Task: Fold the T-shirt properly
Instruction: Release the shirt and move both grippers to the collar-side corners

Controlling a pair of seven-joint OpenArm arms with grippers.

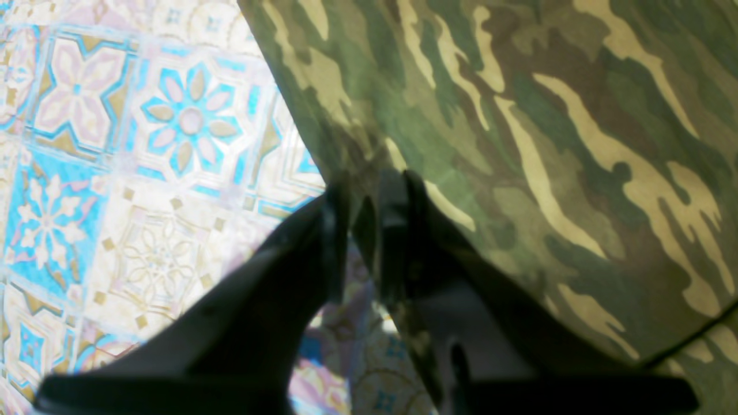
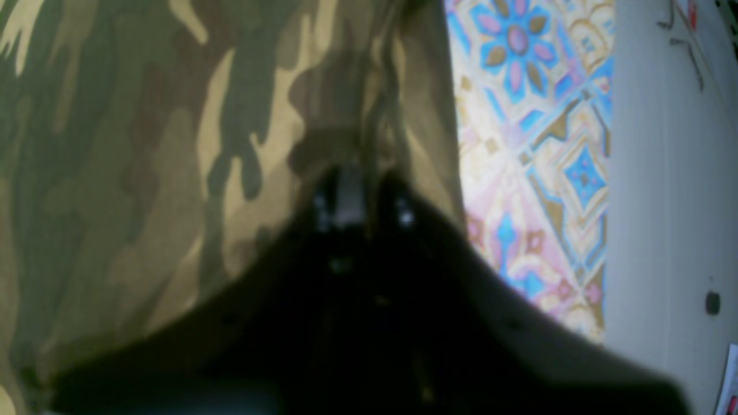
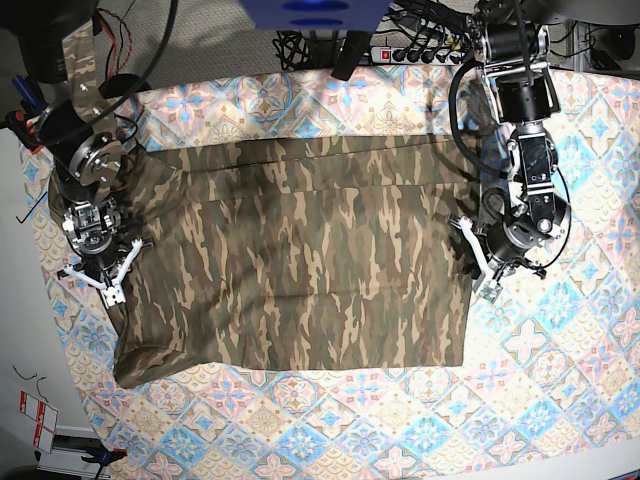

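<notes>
1. The tile-patterned cloth (image 3: 560, 380) is spread over the whole work surface; pastel blue and pink tiles are seen around every side of the garment.
2. The T-shirt (image 3: 300, 270), in camouflage print, is laid flat on the middle of that cloth. It is already doubled in part: a folded band runs along the far edge. Creases are seen across the middle.
3. The right gripper (image 2: 360, 199) is set at the shirt's side edge, on the base view's left. Its jaws are clenched, and a ridge of camouflage fabric is seen bunched up between the tips in the wrist view, so a pinch on the T-shirt is judged to be made.
4. The left gripper (image 1: 363, 207) is set at the opposite side edge, on the base view's right. The fingers are drawn close with only a narrow gap, and the shirt's hem is seen passing between them; a grasp on the T-shirt edge is judged likely.
5. Risks, as judged from this state:
   - Only the top layer may be caught on either side, because the cloth is doubled; the lower layer would then be left behind on a lift.
   - The thin pinch at the very hem may slip under the shirt's weight.
   - The tiled cloth beneath may be nipped along with the hem and dragged.
   - An uneven lift by the two arms would skew the fold line.
</notes>
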